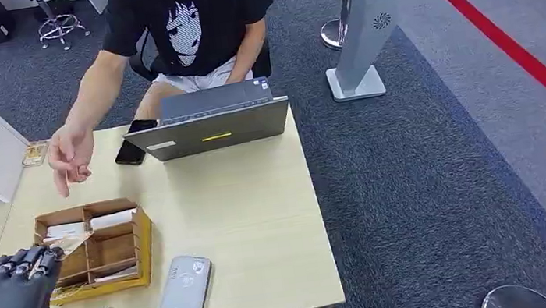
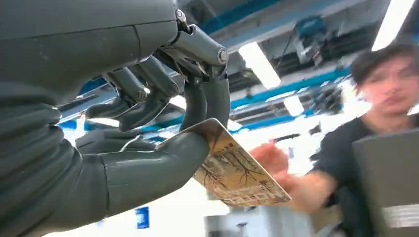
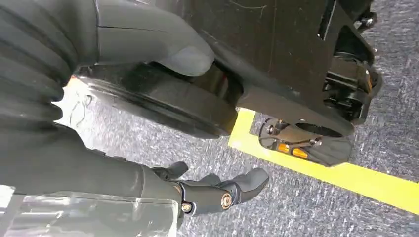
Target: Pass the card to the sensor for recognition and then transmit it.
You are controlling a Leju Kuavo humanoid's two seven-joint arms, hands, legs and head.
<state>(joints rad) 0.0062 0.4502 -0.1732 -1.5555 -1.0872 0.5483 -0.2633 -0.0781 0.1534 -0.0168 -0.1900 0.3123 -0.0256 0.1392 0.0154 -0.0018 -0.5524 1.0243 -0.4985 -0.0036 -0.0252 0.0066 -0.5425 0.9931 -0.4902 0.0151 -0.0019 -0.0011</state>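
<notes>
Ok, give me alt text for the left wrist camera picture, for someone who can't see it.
The robot's grey left hand pinches a beige card printed with bare brown trees between thumb and fingers, seen from below. Behind it, blurred, a person in a black shirt reaches a hand toward the card, under ceiling strip lights.

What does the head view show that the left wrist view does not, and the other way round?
Head view alone: the table, the cardboard box, the grey sensor and a black phone. Left wrist view alone: the card's printed face and ceiling lights. Both share the left hand pinching the card, the person's reaching hand and the laptop.
</notes>
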